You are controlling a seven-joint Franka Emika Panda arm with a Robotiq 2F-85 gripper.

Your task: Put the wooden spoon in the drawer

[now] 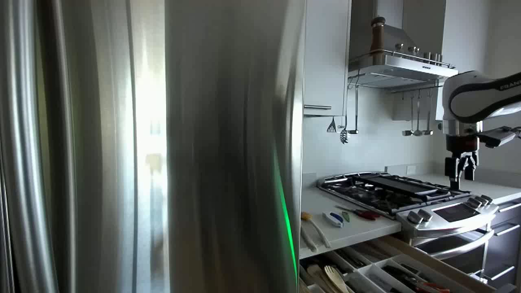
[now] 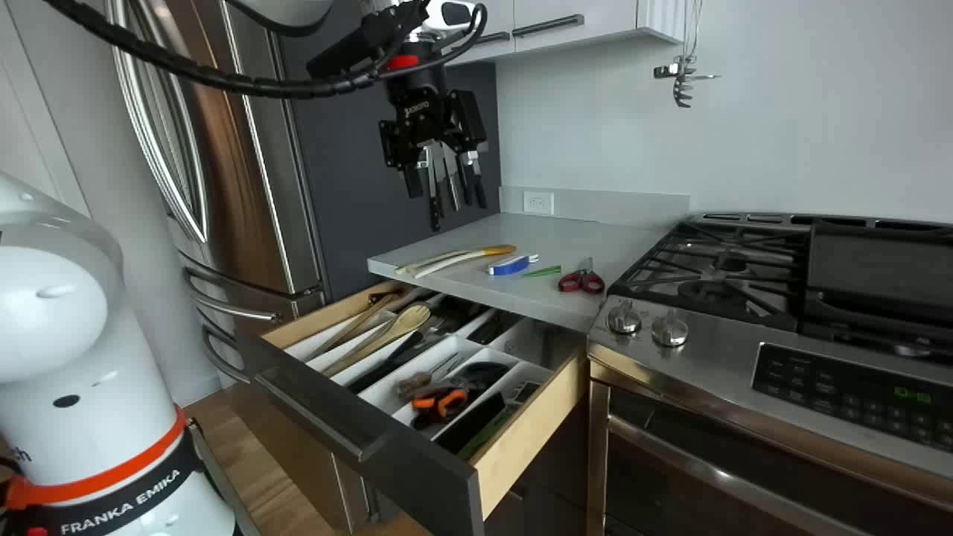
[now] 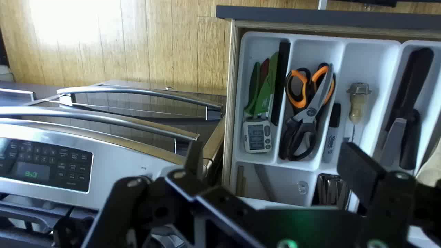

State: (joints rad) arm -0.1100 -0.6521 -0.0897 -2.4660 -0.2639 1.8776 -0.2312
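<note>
Smooth pale bench (image 2: 595, 238) is bordering a drawer (image 2: 536, 432) holding wooden utensils (image 2: 407, 320); black hand (image 3: 272, 145) is hanging downward, spread wide.

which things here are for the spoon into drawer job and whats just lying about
For the job:
claw, open
drawer, pulled out
pale wooden utensil in it, perhaps the one meant

Just lying about:
on the counter: blue-and-white tool, small green item, red-handled scissors
in the drawer: orange-handled scissors, timer

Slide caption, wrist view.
Open gripper above the drawer, digital timer and orange-handled scissors in its divided white organizer; range control panel at left.
</note>
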